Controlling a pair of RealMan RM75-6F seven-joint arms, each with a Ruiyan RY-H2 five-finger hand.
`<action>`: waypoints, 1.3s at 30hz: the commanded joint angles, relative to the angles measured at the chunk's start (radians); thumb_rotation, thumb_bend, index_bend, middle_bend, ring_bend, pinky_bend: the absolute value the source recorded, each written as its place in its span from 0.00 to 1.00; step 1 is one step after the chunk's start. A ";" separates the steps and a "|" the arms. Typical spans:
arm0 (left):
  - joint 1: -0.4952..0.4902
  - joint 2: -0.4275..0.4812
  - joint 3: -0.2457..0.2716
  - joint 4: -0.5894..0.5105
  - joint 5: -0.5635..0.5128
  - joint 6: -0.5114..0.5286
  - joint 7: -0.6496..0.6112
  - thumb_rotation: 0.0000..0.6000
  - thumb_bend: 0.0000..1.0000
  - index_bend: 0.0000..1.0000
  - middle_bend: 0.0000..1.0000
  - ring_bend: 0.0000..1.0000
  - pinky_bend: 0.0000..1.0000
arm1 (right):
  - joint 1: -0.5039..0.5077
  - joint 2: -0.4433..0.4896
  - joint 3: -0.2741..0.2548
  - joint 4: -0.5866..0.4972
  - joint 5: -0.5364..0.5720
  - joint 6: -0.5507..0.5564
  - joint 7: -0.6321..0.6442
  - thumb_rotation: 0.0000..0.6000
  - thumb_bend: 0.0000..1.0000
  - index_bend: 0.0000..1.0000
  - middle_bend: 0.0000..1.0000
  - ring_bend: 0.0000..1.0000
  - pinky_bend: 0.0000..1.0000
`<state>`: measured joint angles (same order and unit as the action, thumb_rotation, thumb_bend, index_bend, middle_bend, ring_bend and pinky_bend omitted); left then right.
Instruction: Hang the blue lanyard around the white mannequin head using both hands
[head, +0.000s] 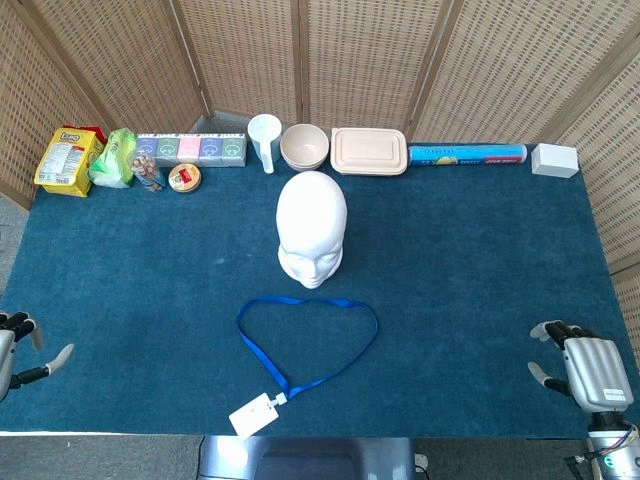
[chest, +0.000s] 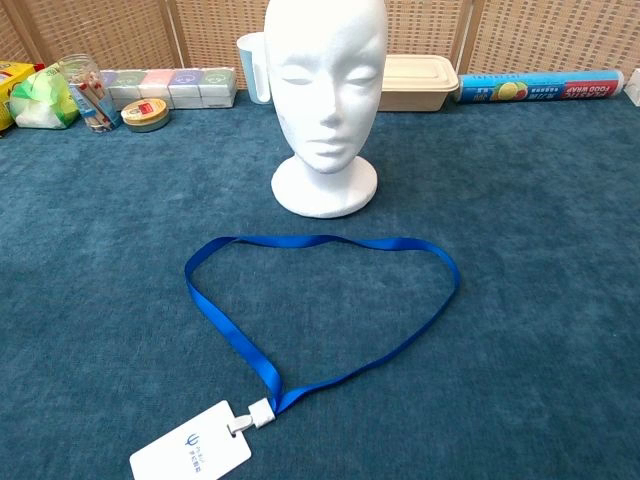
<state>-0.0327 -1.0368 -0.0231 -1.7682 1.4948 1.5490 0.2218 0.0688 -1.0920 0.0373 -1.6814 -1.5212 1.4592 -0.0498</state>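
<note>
Nearest the front edge of the desk (head: 120, 280) lies a white badge (chest: 190, 453), clipped to the blue lanyard (head: 306, 340), whose loop is spread flat and wide toward the middle. Just beyond the loop, apart from it, the white mannequin head (head: 311, 228) stands upright, facing the front edge. Both hands are empty with fingers apart: the left hand (head: 20, 350) at the front left corner, the right hand (head: 585, 372) at the front right corner, each well away from the strap. Nothing seems begun yet; reaching is the step in hand. Next, each hand likely needs to take one side of the loop and lift it open.
</note>
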 joint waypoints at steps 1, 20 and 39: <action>-0.001 0.001 0.002 0.001 -0.004 -0.009 -0.002 0.38 0.21 0.65 0.51 0.44 0.27 | 0.001 -0.004 -0.001 -0.001 0.000 -0.002 -0.004 1.00 0.24 0.41 0.45 0.50 0.49; -0.020 -0.008 -0.012 0.014 -0.010 -0.034 -0.026 0.38 0.21 0.65 0.51 0.44 0.27 | 0.032 -0.020 0.022 -0.028 0.014 -0.029 -0.037 1.00 0.24 0.41 0.45 0.50 0.49; -0.102 -0.066 -0.052 0.037 -0.056 -0.134 0.012 0.38 0.21 0.65 0.51 0.43 0.27 | 0.195 -0.161 0.147 -0.055 0.165 -0.150 -0.195 1.00 0.24 0.40 0.45 0.55 0.58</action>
<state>-0.1329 -1.1014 -0.0730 -1.7329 1.4407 1.4178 0.2323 0.2480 -1.2287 0.1697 -1.7223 -1.3804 1.3129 -0.2120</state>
